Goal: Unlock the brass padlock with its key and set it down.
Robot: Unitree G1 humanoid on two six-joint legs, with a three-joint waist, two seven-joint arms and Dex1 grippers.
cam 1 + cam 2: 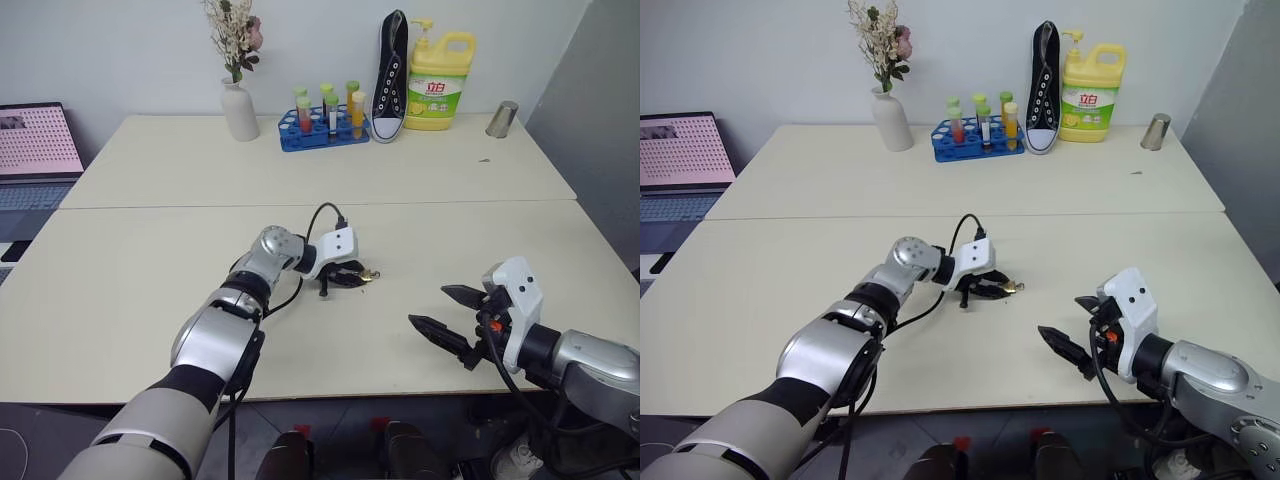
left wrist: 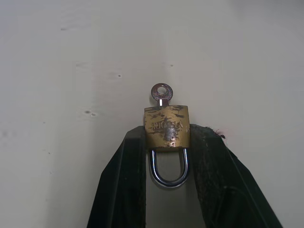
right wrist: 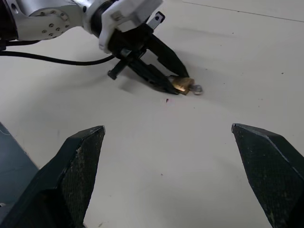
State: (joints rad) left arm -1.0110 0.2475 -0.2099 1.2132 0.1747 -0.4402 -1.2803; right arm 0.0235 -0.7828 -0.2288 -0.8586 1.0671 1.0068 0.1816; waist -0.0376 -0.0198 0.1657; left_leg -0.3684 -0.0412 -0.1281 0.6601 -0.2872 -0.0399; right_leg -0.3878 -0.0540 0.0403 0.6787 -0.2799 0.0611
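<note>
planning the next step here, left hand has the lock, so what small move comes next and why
Probably bring the open right hand across to the key. The left hand is shut on the brass padlock body, the key sticks out of its far end, the shackle looks closed, and the right hand hangs apart beside it.

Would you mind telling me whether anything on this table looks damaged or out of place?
A black-and-white canvas sneaker stands on end against the wall beside the yellow detergent bottle, odd among lab items. The small brass padlock in the left hand has a scratched, worn face.
</note>
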